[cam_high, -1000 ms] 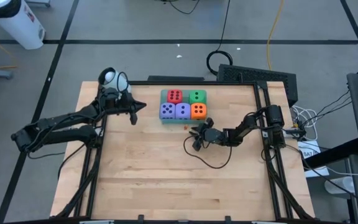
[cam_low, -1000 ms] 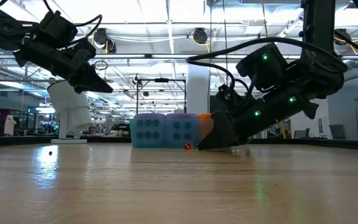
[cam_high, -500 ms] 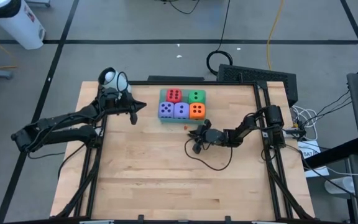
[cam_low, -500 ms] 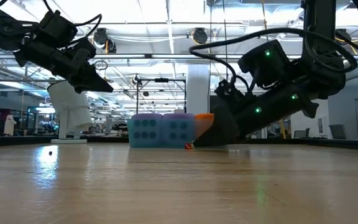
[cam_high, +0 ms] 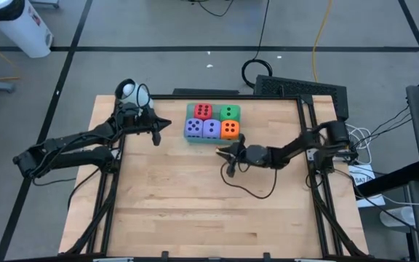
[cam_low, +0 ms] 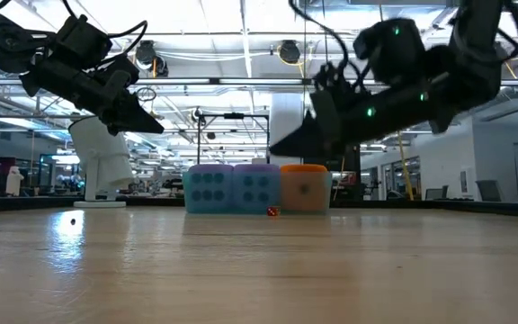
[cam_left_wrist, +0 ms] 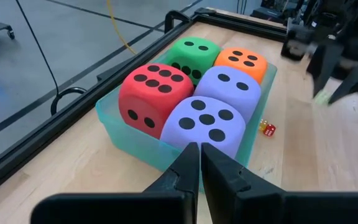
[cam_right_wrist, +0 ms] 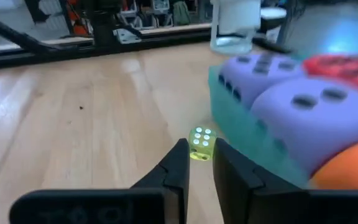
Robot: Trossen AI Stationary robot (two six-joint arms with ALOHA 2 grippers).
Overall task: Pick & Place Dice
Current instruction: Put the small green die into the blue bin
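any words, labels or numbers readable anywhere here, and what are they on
No printed words, brands or numerals can be read in any view.
Only pips show: six on the red die's top, five on the near purple-blue die's top.
The small yellow die held in the right gripper shows pips too blurred to count.
Signs in the room behind are too small to read.
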